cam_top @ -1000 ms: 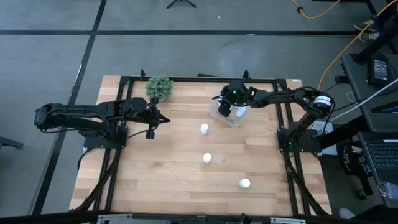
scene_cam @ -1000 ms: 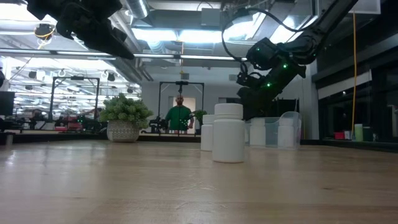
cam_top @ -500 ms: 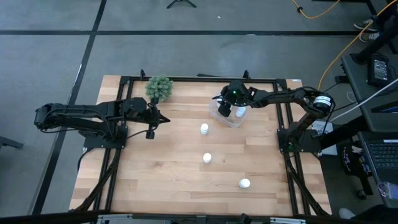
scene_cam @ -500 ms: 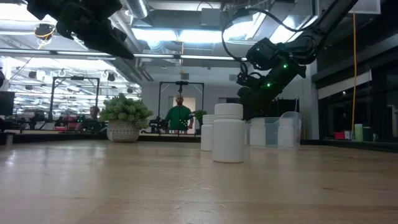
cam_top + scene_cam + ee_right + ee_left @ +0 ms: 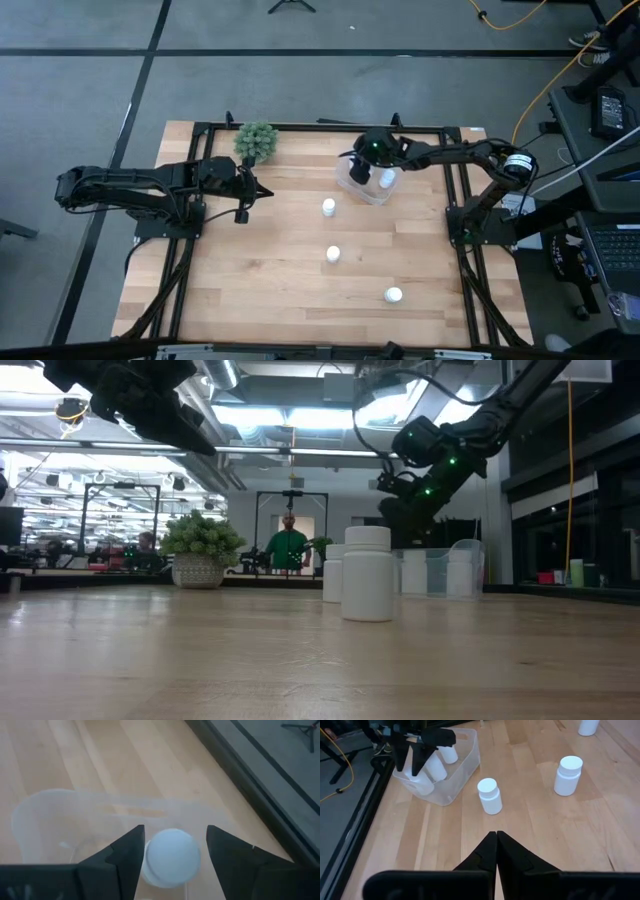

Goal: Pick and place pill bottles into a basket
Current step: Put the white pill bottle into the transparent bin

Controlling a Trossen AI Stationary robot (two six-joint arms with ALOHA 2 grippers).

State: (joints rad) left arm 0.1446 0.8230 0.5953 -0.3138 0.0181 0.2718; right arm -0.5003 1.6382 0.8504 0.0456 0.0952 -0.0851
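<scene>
The clear basket point(image 5: 349, 184) stands at the table's far right and holds three white pill bottles point(image 5: 435, 766). My right gripper point(image 5: 362, 166) hovers over it, open, its fingers standing on either side of one bottle's cap point(image 5: 172, 855) below them. Three more bottles stand upright on their bases on the table, one near the basket point(image 5: 328, 207), one mid-table point(image 5: 333, 254) and one toward the near edge point(image 5: 393, 295). My left gripper point(image 5: 264, 192) is shut and empty, held above the table's left part.
A green plant point(image 5: 256, 142) in a pot stands at the far left of the table. A black frame runs round the table's edges point(image 5: 460, 200). Bare wood lies between the left gripper and the loose bottles. A person point(image 5: 288, 546) stands in the room behind.
My right gripper has risen a little above the basket and drawn slightly toward the table's far edge. The bottles in the basket and on the table stand where they were.
</scene>
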